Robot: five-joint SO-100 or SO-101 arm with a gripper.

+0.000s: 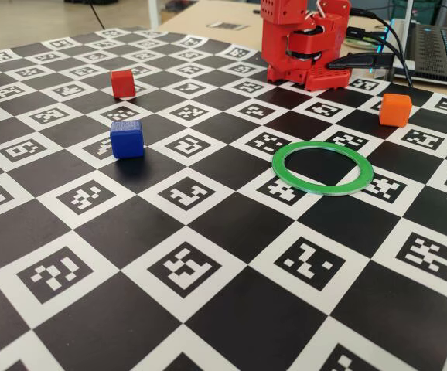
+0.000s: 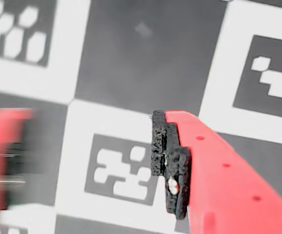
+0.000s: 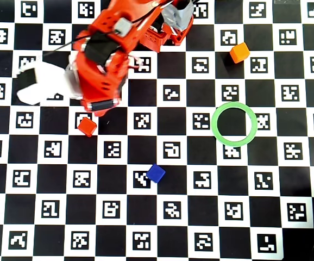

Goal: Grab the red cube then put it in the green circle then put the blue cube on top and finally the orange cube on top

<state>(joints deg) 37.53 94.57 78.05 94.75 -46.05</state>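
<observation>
Your red arm (image 3: pixel 105 60) reached out from its base at the top of the overhead view and leaned toward the left side. In the wrist view, your gripper (image 2: pixel 90 163) had its two fingers spread wide apart. The right finger (image 2: pixel 219 175) wore a black pad (image 2: pixel 170 163). Nothing was between them.

A black-and-white marker checkerboard (image 1: pixel 208 232) covers the table, laptop (image 1: pixel 444 50) behind it

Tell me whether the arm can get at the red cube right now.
Probably yes. In the overhead view the arm hangs just above the red cube, which sits alone on the board with nothing against it; the blue cube is well apart.
</observation>
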